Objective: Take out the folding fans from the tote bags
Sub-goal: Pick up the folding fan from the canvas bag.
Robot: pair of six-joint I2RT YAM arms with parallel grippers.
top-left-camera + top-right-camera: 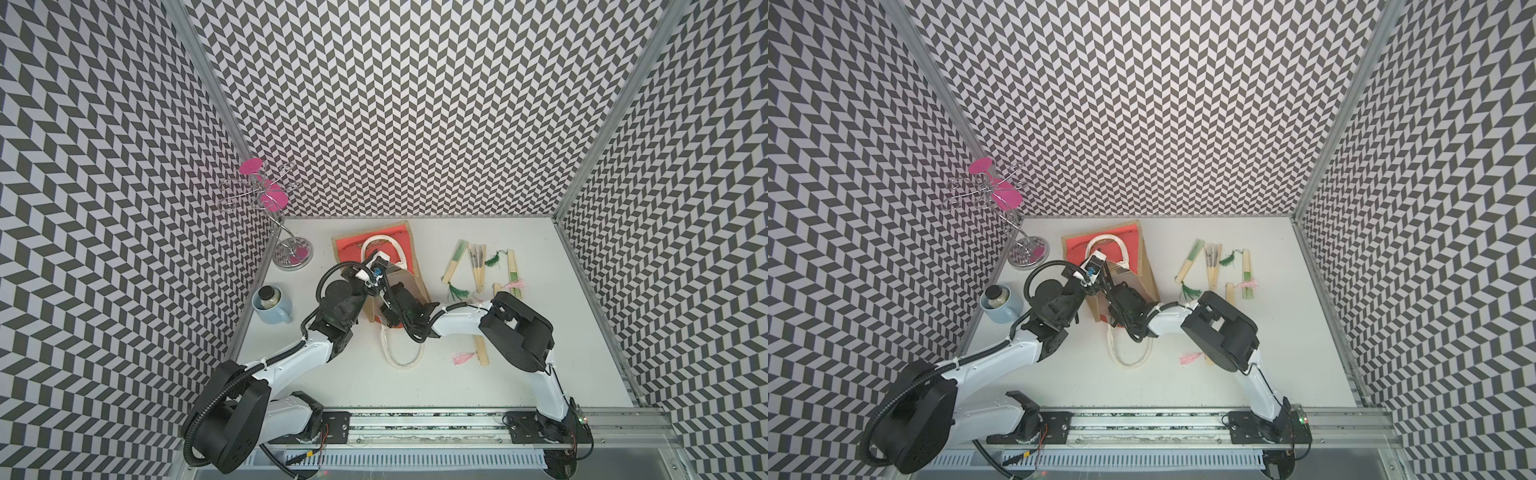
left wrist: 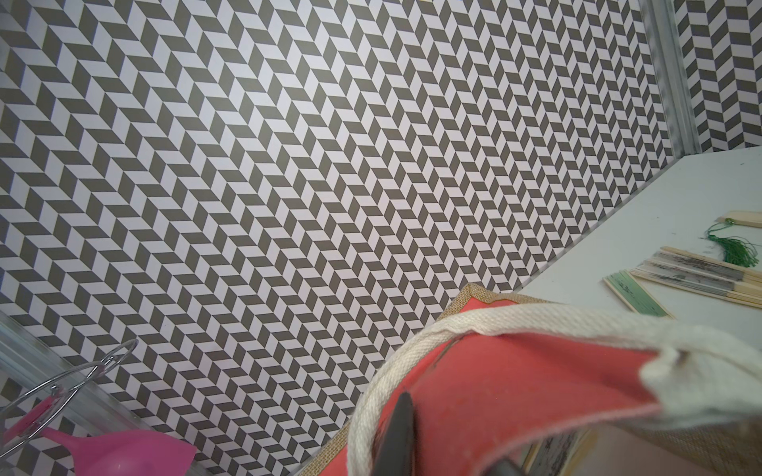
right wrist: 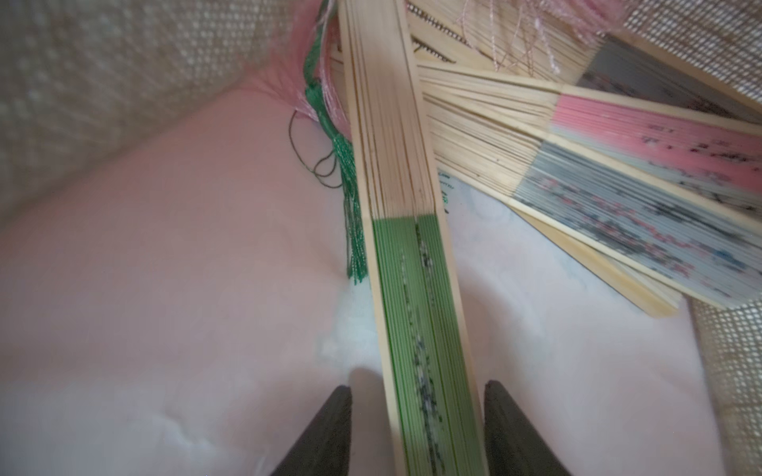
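The tote bag [image 1: 388, 243] [image 1: 1121, 239] lies on its side left of the table's middle, red panel up. My left gripper [image 1: 380, 262] [image 2: 449, 445] is shut on its upper rim by the cream handle [image 2: 412, 346], holding the mouth up. My right gripper [image 3: 417, 385] is inside the bag, open, its fingers on either side of a green-paper folding fan [image 3: 412, 288] with gaps on both sides. More fans [image 3: 643, 214] with pink and grey print lie behind it. Several folding fans [image 1: 478, 266] [image 1: 1212, 266] lie on the table right of the bag.
A chrome stand with pink discs [image 1: 291, 253] and a blue mug holding a jar [image 1: 272, 305] stand left of the bag. The bag's lower handle [image 1: 401, 349] loops toward the front. One fan with a pink tassel [image 1: 478, 353] lies under my right arm.
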